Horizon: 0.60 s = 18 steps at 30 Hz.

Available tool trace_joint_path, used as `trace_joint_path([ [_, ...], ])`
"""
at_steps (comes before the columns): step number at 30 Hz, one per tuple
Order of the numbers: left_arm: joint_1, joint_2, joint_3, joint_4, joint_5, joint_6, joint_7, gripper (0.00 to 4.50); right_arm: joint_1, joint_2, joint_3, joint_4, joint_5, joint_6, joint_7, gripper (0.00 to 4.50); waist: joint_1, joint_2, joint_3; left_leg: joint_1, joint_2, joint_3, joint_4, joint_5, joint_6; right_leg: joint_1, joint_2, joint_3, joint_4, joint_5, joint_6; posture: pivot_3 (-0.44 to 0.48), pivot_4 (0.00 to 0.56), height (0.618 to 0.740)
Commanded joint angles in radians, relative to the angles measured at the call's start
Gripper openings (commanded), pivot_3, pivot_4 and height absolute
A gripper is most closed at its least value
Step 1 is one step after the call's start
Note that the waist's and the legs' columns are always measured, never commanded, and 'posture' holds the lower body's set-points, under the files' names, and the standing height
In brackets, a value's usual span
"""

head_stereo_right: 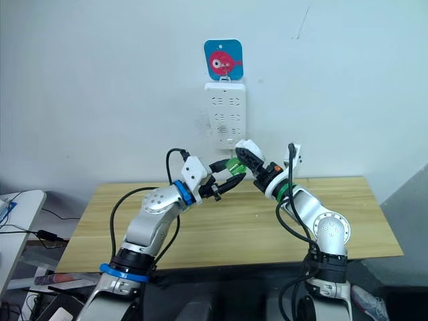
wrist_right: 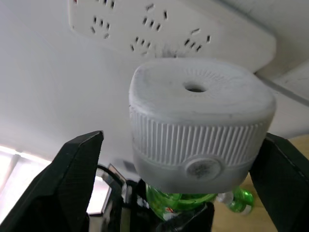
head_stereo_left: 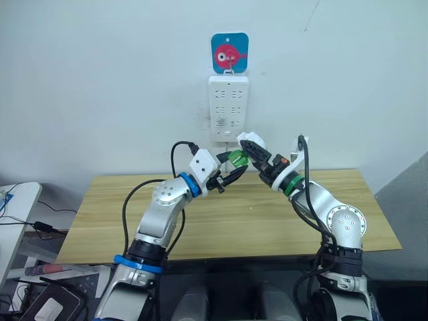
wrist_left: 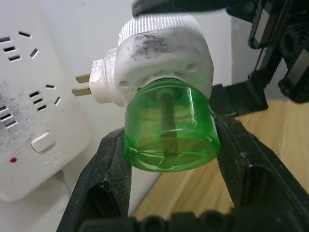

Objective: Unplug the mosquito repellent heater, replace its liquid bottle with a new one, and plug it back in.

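Two tools (head_stereo_left: pixel 231 162) (head_stereo_left: pixel 251 148) at green bottle (wrist_left: pixel 169 133), heater (wrist_right: pixel 198 123); wooden table (head_stereo_left: pixel 227 214), white wall (head_stereo_left: pixel 100 80).

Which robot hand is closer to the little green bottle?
Left. The left gripper has its fingers closed on the green bottle; the right gripper is beside it, open around the white heater.

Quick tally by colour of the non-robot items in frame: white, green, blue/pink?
White: 2, the heater and the wall power strip
Green: 2, the bottle under the heater and another on the table
Blue/pink: 1, the sticker above the strip
Total: 5
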Motion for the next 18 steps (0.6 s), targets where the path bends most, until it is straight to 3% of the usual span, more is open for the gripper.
trace_joint_path([
  [1, 0.007, 0.077, -0.035, 0.009, 0.038, -0.069, -0.100, 2.26, 0.003, -0.072, 0.033, 0.019, 0.043, 0.100, 0.078, 4.46, 0.000, 0.001, 0.000, 0.000, 0.000, 0.000, 0.000, 0.000, 0.000, 0.000, 0.000, 0.000, 0.000, 0.000, 0.000, 0.030, 0.141, 0.740],
  [9, 0.025, 0.199, -0.076, 0.088, 0.063, -0.236, -0.287, 2.26, -0.068, -0.231, 0.028, 0.209, 0.206, 0.347, 0.208, 4.46, 0.001, 0.001, 0.001, -0.001, 0.000, 0.000, 0.000, 0.000, 0.000, 0.000, 0.000, 0.000, -0.003, 0.000, -0.001, 0.026, 0.137, 0.740],
  [18, 0.044, 0.177, -0.097, 0.083, 0.046, -0.272, -0.333, 2.26, -0.165, -0.298, 0.049, 0.329, 0.190, 0.476, 0.273, 4.46, 0.002, 0.001, 0.002, -0.003, 0.000, 0.000, 0.000, -0.001, 0.001, 0.000, -0.001, -0.001, -0.005, 0.001, 0.000, 0.035, 0.131, 0.740],
])
